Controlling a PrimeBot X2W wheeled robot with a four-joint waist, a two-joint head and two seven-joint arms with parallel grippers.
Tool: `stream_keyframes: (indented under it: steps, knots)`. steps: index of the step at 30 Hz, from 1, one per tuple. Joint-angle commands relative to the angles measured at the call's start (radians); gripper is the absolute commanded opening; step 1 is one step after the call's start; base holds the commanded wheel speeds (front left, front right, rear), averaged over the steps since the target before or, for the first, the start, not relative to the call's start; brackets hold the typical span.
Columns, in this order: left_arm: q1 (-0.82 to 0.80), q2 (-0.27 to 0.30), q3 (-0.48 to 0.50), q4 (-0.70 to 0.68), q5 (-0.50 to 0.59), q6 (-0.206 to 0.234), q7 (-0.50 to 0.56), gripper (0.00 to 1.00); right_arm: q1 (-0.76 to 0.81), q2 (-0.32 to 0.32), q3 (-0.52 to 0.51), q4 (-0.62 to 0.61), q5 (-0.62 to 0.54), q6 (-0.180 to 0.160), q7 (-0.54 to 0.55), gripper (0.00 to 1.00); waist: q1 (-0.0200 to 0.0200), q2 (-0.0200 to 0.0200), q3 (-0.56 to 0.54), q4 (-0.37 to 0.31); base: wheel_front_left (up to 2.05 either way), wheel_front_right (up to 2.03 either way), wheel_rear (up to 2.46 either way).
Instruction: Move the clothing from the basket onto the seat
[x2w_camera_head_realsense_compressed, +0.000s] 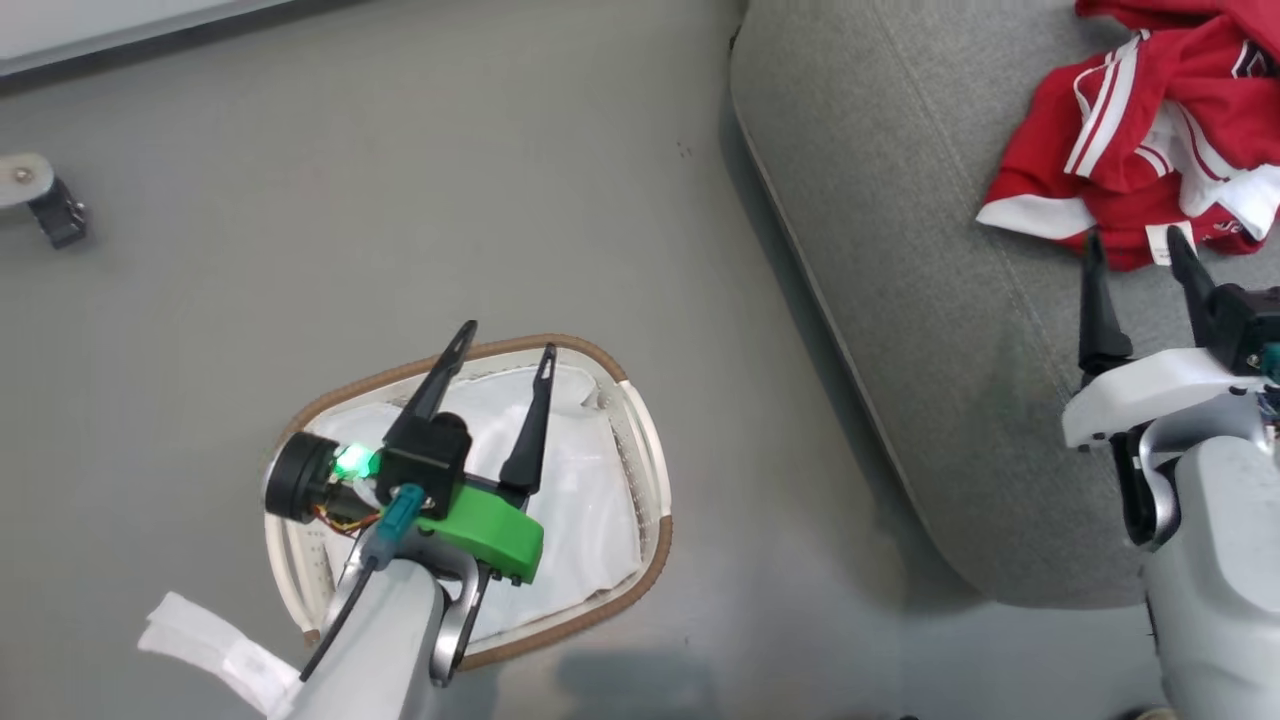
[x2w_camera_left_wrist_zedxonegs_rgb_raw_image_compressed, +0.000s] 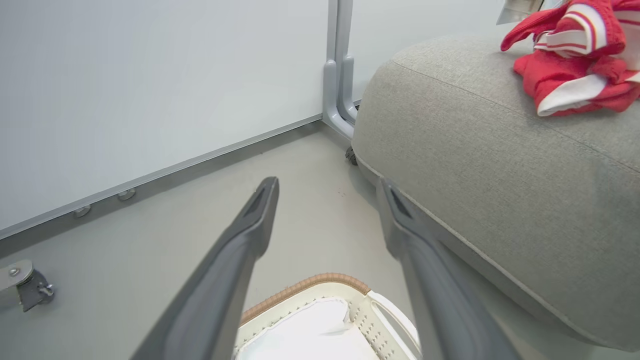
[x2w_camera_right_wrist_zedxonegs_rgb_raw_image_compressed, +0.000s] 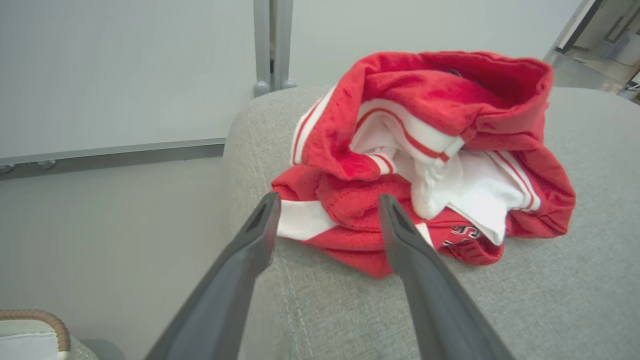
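Head view: the left tool (x2w_camera_head_realsense_compressed: 508, 340) hovered at lower centre above the basket (x2w_camera_head_realsense_compressed: 655, 540), its two fingers spread wide and holding nothing; the basket stood on the floor (x2w_camera_head_realsense_compressed: 400, 200) and contained the white liner (x2w_camera_head_realsense_compressed: 580, 480). The red clothing (x2w_camera_head_realsense_compressed: 1150, 130) lay crumpled on the grey seat (x2w_camera_head_realsense_compressed: 900, 250) at upper right, and the right tool (x2w_camera_head_realsense_compressed: 1134, 238), fingers likewise wide apart and empty, pointed at the garment's near edge. A caster (x2w_camera_head_realsense_compressed: 45, 200) sat at far left. Left wrist view: the spread fingers of the left tool (x2w_camera_left_wrist_zedxonegs_rgb_raw_image_compressed: 328, 184) framed bare floor; the basket rim lay at bottom centre and the clothing on the seat at upper right. Right wrist view: the right tool (x2w_camera_right_wrist_zedxonegs_rgb_raw_image_compressed: 328, 198) stood open, its fingertips flanking the near hem of the clothing (x2w_camera_right_wrist_zedxonegs_rgb_raw_image_compressed: 425, 125); whether they touched it could not be told.
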Motion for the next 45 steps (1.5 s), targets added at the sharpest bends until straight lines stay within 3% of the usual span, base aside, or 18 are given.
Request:
stream_keyframes:
  steps: [1, 7, 20, 37, 45]
  knots:
    - [0.025, 0.001, 0.029, -0.005, -0.01, 0.019, -0.001, 1.0, 0.02, 0.021, 0.005, -0.03, 0.012, -0.001, -0.001, 1.0, 0.0, 0.0, -0.06, 0.062, 0.0, 0.0, 0.0]
    - [0.074, -0.004, 0.143, -0.027, -0.005, 0.062, -0.001, 1.0, 0.063, 0.073, 0.09, -0.106, 0.018, -0.001, 0.0, 1.0, 0.0, 0.0, -0.109, 0.132, 0.0, 0.0, 0.0]
    - [0.17, -0.013, 0.302, -0.028, 0.029, 0.057, -0.001, 1.0, 0.119, 0.107, 0.173, -0.126, 0.01, -0.001, 0.0, 1.0, 0.0, 0.0, -0.188, 0.223, 0.0, 0.0, 0.0]
    - [0.363, -0.031, 0.366, -0.043, 0.008, 0.009, -0.001, 1.0, 0.323, 0.114, 0.192, -0.142, 0.029, -0.001, 0.0, 1.0, 0.0, 0.0, -0.317, 0.25, 0.0, 0.0, 0.0]
    - [0.413, -0.032, 0.353, -0.039, -0.054, -0.006, -0.001, 1.0, 0.379, 0.114, 0.19, -0.147, 0.044, -0.001, 0.0, 1.0, 0.0, 0.0, -0.349, 0.257, 0.0, 0.0, 0.0]
